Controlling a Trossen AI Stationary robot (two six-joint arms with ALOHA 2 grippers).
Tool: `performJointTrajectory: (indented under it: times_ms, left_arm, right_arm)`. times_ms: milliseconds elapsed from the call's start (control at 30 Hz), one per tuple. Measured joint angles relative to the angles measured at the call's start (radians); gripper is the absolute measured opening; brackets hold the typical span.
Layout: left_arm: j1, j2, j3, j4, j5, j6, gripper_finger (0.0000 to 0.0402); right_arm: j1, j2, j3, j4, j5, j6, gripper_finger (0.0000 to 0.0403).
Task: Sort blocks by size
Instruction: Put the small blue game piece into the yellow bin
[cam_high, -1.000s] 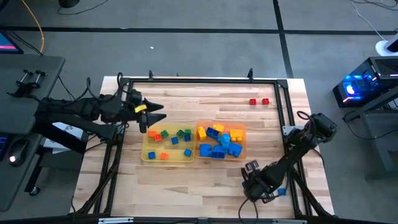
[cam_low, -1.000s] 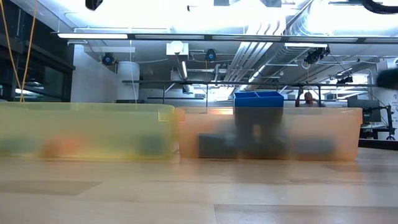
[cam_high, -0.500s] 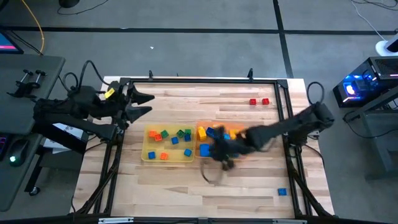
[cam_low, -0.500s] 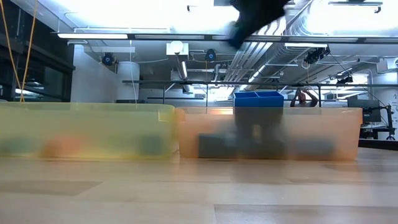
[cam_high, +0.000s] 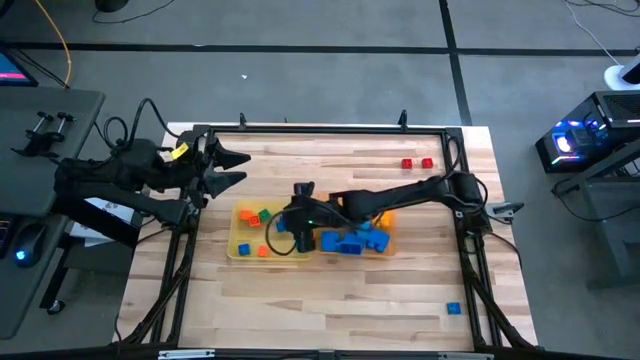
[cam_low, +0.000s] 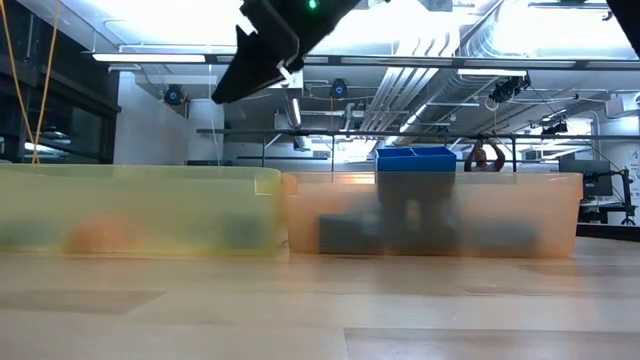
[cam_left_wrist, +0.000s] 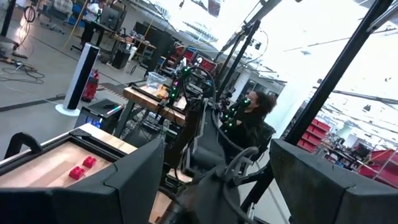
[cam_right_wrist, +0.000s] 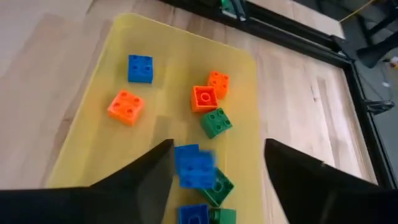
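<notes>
My right gripper (cam_high: 288, 236) hangs open over the yellow tray (cam_high: 243, 248), which holds several tiny blue, orange and green blocks (cam_right_wrist: 125, 106). A blurred blue block (cam_right_wrist: 194, 166) shows between the open fingers (cam_right_wrist: 217, 148) and touches neither. The gripper also shows at the top of the low view (cam_low: 255, 62). The orange tray (cam_high: 388, 232) beside it holds larger blue and yellow blocks (cam_high: 350, 241). My left gripper (cam_high: 236, 167) is open and empty above the table's far left, its fingers wide apart in the left wrist view (cam_left_wrist: 217, 186).
Two red blocks (cam_high: 417, 163) lie on the table at the far right. One blue block (cam_high: 453, 308) lies near the front right corner. A black frame (cam_high: 320, 129) runs around the table. People and benches show in the room beyond.
My right gripper has swung from the table's near right corner, past the orange tray, to above the yellow tray. My left gripper has risen above the table's far left, then kept still. The blue block at the near right corner has stayed.
</notes>
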Motion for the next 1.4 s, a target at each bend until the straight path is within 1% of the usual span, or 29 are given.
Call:
performJointTrajectory:
  times_ms: [133,233,300,367,400,467,500,600,700,767,833,900,967,1033,1167,1300,1400]
  left_arm:
    - [0.000,0.000,0.000,-0.003,0.000,0.003,0.0280]
    - [0.000,0.000,0.000,-0.003,-0.001,0.016,0.0280]
    - [0.000,0.000,0.000,-0.004,-0.001,0.027,0.0280]
    - [0.000,0.001,0.000,-0.005,-0.002,0.038,0.0280]
    - [0.000,0.003,0.000,-0.005,-0.001,0.045,0.0280]
    - [0.000,0.004,0.000,-0.007,-0.001,0.058,0.0280]
    - [0.000,0.005,0.000,-0.007,-0.001,0.064,0.0280]
    - [0.000,0.007,0.000,-0.008,-0.001,0.084,0.0280]
    - [0.000,0.008,-0.001,-0.019,0.001,0.097,0.0280]
    - [0.000,0.008,-0.001,-0.031,0.000,0.098,0.0280]
    - [0.000,0.008,-0.001,-0.047,0.001,0.098,0.0280]
    - [0.000,0.008,-0.001,-0.057,0.001,0.098,0.0280]
    - [0.000,0.008,-0.001,-0.063,0.001,0.097,0.0280]
    - [0.000,0.008,-0.001,-0.070,0.001,0.097,0.0280]
    - [0.000,0.008,-0.001,-0.076,-0.001,0.084,0.0280]
    - [0.000,0.008,-0.001,-0.086,-0.004,0.079,0.0280]
    - [0.000,0.008,-0.001,-0.094,-0.004,0.078,0.0280]
  right_arm:
    - [-0.009,0.002,0.117,-0.177,-0.055,-0.011,0.0283]
    - [-0.024,-0.012,0.210,-0.369,-0.116,0.047,0.0294]
    - [-0.037,-0.033,0.246,-0.520,-0.163,0.090,0.0295]
    - [-0.045,-0.064,0.242,-0.675,-0.209,0.147,0.0296]
    - [-0.045,-0.086,0.219,-0.740,-0.230,0.178,0.0296]
    - [-0.023,-0.143,0.141,-0.847,-0.254,0.246,0.0297]
    - [-0.002,-0.181,0.084,-0.868,-0.258,0.288,0.0297]
    - [0.092,-0.350,-0.133,-0.869,-0.262,0.469,0.0297]
    - [0.238,-0.525,-0.352,-0.870,-0.281,0.744,0.0298]
    - [0.360,-0.611,-0.477,-0.867,-0.347,0.945,0.0298]
    - [0.478,-0.663,-0.566,-0.840,-0.422,1.116,0.0298]
    - [0.579,-0.672,-0.630,-0.794,-0.485,1.217,0.0298]
    - [0.654,-0.648,-0.674,-0.730,-0.541,1.249,0.0298]
    - [0.701,-0.610,-0.699,-0.681,-0.572,1.246,0.0298]
    - [0.746,-0.505,-0.723,-0.601,-0.608,1.218,0.0298]
    - [0.794,-0.411,-0.727,-0.544,-0.667,1.173,0.0298]
    - [0.824,-0.374,-0.727,-0.535,-0.669,1.169,0.0298]
